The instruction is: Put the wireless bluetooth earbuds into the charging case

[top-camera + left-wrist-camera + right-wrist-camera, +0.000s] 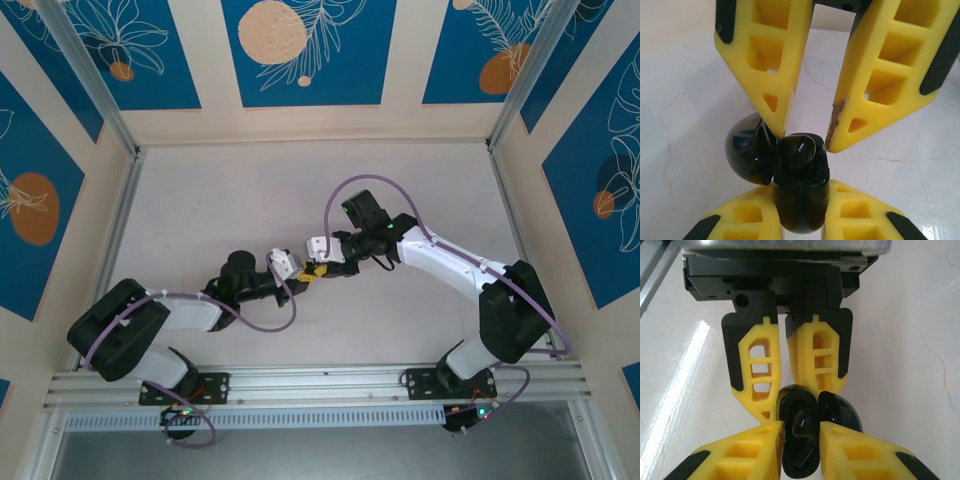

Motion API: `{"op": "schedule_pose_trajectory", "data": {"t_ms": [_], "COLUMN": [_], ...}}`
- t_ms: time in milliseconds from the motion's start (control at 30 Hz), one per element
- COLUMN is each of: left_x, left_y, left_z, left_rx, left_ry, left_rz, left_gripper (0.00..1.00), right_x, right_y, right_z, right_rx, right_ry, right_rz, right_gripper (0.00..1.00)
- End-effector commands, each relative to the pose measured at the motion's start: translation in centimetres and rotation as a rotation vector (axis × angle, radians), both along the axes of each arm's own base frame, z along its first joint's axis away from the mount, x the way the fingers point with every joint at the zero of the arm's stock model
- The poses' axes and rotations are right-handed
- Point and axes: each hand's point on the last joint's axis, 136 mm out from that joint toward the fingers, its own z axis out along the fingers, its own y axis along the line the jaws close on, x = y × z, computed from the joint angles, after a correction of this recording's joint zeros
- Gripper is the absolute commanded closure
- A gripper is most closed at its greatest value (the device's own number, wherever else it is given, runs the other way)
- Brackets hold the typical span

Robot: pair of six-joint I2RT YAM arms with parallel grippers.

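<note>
- Seemingly an earbud (806, 152), glossy black, sits in the mouth of the open case (800, 205).
- Case is over the middle of the worktop (685, 110), lid (742, 150) tilted aside.
- Left end effector (801, 186) is clenched on the case body.
- Right end effector (806, 141) brackets the mouth with its tips; whether it grips, I cannot tell.

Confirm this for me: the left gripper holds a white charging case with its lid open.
Not white: the charging case is black, as the left wrist view shows. The left gripper does hold it, with its lid open.
</note>
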Motion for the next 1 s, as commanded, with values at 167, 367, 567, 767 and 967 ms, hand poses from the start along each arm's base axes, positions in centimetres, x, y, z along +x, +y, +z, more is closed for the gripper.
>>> {"op": "schedule_pose_trajectory", "data": {"t_ms": [167, 367, 567, 767, 967], "left_x": [-0.1, 0.0, 0.1, 0.0, 0.0], "left_y": [-1.0, -0.8, -0.8, -0.8, -0.7], "left_z": [4.3, 4.1, 4.2, 4.6, 5.1], "left_rx": [-0.062, -0.052, -0.061, -0.071, -0.075], "left_ry": [-0.136, -0.133, -0.132, -0.142, -0.15], "left_rz": [-0.047, -0.036, -0.029, -0.031, -0.028], "left_gripper": [0.86, 0.86, 0.86, 0.86, 0.86], "right_x": [-0.2, -0.4, -0.9, -1.0, -1.3], "right_y": [0.1, 0.1, -0.1, -0.2, -0.3], "right_z": [-1.3, -0.8, -1.3, -2.5, -3.6], "right_rx": [-0.071, -0.056, -0.073, -0.127, -0.179], "right_ry": [-0.022, -0.028, -0.005, -0.007, -0.004], "right_rz": [0.016, 0.01, 0.003, 0.007, 0.024], "right_gripper": [0.8, 0.87, 0.83, 0.79, 0.78]}}
